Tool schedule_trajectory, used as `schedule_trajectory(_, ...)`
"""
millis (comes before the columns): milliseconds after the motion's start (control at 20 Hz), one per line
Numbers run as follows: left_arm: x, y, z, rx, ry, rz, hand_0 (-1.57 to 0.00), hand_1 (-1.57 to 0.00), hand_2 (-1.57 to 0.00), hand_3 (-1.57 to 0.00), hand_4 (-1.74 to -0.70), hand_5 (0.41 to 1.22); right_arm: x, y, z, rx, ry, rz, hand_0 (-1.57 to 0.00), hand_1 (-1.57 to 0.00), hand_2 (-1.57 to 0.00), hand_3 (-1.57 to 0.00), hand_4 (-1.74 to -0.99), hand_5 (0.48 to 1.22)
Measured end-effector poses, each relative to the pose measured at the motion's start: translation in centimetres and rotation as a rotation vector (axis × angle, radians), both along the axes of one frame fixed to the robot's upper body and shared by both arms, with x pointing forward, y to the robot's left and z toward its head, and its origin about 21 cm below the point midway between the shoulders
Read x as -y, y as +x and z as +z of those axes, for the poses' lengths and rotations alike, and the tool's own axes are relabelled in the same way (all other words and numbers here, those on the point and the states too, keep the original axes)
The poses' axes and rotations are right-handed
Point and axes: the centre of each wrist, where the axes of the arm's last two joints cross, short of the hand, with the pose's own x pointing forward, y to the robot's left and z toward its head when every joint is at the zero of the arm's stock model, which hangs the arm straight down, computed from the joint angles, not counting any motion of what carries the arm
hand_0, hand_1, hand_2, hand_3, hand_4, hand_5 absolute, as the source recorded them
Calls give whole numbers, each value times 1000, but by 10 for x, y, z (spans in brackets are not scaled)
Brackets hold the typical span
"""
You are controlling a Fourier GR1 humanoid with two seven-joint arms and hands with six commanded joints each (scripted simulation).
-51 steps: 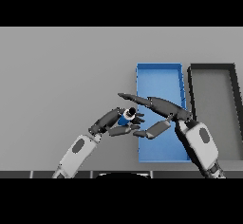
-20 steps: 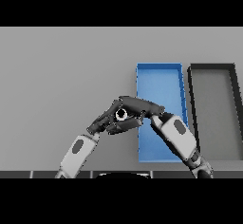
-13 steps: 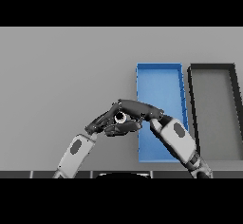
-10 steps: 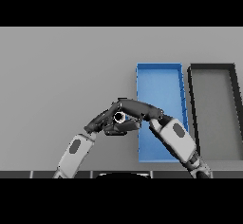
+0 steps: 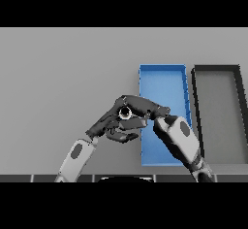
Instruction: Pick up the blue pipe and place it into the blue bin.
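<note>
The right hand's dark fingers curl round the blue pipe (image 5: 125, 112): the left hand (image 5: 109, 124) has opened to let go of it just left of the blue bin (image 5: 162, 75), above the table. Pickup looks done; placement into the bin remains.

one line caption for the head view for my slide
The right robot hand closes around the blue pipe as the left opens and lets go of it at the left edge of the blue bin; dark bin alongside.
</note>
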Motion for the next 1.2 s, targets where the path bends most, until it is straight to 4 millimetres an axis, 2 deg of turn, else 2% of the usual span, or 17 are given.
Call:
schedule_trajectory(150,1,0,-3,-6,11,1,-8,-7,-7,-6,-907,450,4,9,32,-45,38,14,-1571,-1571,-1571,-1571,-1741,1221)
schedule_trajectory(250,3,2,4,-8,6,2,-5,-4,-4,-3,-906,441,7,17,64,-19,94,39,-1571,-1571,-1571,-1571,-1741,1221)
schedule_trajectory(350,3,-1,0,-16,3,-8,-3,-2,-2,-2,-905,435,14,31,88,-9,157,44,-1571,-1571,-1571,-1571,-1741,1221)
schedule_trajectory(550,0,1,2,-16,27,4,0,0,0,0,-892,428,33,57,132,57,216,-206,-1571,-1571,-1571,-1571,-1741,1221)
schedule_trajectory(600,0,0,4,-10,26,-1,0,0,0,0,-890,425,38,68,136,53,207,-251,-1571,-1571,-1571,-1571,-1741,1221)
schedule_trajectory(800,0,4,2,-13,34,7,1,1,1,1,-882,411,75,101,126,11,167,-419,-1571,-1571,-1571,-1571,-1741,1221)
schedule_trajectory(900,-4,5,2,-1,34,10,1,1,1,1,-874,413,91,115,111,-20,115,-504,-1571,-1571,-1571,-1571,-1741,1221)
schedule_trajectory(1000,-5,3,0,7,39,6,1,1,1,1,-869,418,111,119,92,-79,105,-565,-1571,-1571,-1571,-1571,-1741,1221)
schedule_trajectory(1200,-4,0,-1,2,30,3,1,1,1,1,-870,421,137,120,45,-192,14,-656,-1571,-1571,-1571,-1571,-1741,1221)
